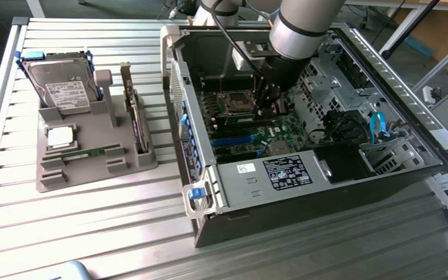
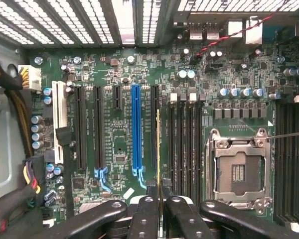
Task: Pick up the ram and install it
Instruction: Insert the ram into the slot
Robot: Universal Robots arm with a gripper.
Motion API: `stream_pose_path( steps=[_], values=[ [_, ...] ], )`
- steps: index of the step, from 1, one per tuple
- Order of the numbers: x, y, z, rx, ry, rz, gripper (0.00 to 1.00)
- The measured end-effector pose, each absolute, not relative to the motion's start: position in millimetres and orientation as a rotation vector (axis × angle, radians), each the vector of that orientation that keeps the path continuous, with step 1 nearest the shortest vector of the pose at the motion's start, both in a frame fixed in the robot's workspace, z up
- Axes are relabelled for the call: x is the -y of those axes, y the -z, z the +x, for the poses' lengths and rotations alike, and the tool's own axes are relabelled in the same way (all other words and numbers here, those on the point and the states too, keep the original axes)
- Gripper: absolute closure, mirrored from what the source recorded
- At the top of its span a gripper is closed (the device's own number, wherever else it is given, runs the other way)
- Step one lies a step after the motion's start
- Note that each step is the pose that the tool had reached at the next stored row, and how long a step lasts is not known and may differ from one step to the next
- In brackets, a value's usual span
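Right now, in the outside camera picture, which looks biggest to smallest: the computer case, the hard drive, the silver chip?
1. computer case
2. hard drive
3. silver chip

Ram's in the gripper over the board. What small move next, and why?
Probably nudge the gripper sideways toward the black memory slots by the processor socket. The ram, seen edge-on, hangs beside the nearest slot rather than over it, so pressing down would likely miss.
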State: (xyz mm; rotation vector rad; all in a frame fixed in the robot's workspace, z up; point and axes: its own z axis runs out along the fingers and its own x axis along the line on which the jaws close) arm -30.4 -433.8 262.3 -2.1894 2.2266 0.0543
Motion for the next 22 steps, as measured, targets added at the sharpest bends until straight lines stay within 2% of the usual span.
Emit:
stream_pose_path(
  steps=[22],
  values=[
    [416, -248, -34, -2.227, -0.053, -2.190, 0.87]
  ],
)
